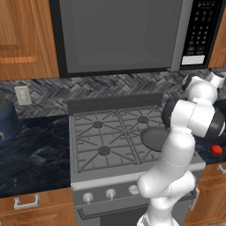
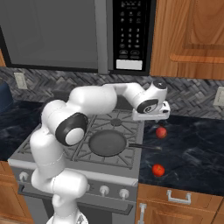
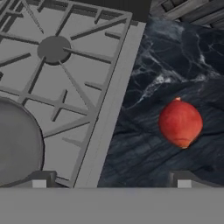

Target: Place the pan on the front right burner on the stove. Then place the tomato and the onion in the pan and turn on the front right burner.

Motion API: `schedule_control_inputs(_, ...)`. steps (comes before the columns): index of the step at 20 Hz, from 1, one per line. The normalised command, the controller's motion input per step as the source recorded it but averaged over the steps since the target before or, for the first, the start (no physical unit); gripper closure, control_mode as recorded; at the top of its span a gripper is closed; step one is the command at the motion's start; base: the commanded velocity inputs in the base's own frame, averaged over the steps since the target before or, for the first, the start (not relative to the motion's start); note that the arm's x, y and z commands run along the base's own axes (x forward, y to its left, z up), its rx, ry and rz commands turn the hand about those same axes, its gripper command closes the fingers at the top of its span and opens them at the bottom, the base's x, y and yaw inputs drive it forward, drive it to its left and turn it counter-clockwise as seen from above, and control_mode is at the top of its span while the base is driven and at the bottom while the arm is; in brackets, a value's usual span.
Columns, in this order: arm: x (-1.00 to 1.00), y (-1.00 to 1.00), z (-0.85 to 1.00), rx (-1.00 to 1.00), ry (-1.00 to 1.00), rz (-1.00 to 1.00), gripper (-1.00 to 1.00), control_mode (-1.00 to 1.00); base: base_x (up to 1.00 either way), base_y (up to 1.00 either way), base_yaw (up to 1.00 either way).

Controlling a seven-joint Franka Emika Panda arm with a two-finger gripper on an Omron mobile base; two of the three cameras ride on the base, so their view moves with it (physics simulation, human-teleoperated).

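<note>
Dark grey pan (image 2: 107,143) sits on the stove (image 2: 41,144), on the grate over the front right burner, handle pointing right over the counter (image 2: 192,148); the burner cap itself is hidden under it. First step judged complete.

Two red items lie on the counter to the right of the stove, neither in the pan. One, rounded with a small pointed tip and a stub at the opposite end (image 3: 180,124), lies nearer the backsplash, just beside the stove edge; by shape it is judged the onion, though that isn't certain. The other, rounder red item (image 2: 158,170), lies nearer the counter's front edge and is judged the tomato. Both placements remain outstanding.

Knobs (image 2: 104,190) along the stove front appear untouched; no flame is visible. Turning on the burner remains outstanding.

Gripper (image 3: 111,178) hangs above the counter beside the stove's right edge, over the pointed red item. Jaws stand fully wide, one tip on either side of the hand view. It holds nothing and touches nothing
</note>
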Motion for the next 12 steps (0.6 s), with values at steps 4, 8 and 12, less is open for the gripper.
schedule_control_inputs(4,0.23,-0.08,-0.16,-0.04,-0.02,-0.14,-1.0,-1.0,0.0,0.0,0.0)
schedule_control_inputs(8,0.21,-0.1,-0.13,-0.04,0.0,-0.14,-1.0,-1.0,0.0,0.0,0.0)
schedule_control_inputs(12,0.25,-0.12,-0.08,-0.02,0.0,-0.11,-1.0,-1.0,0.0,0.0,0.0)
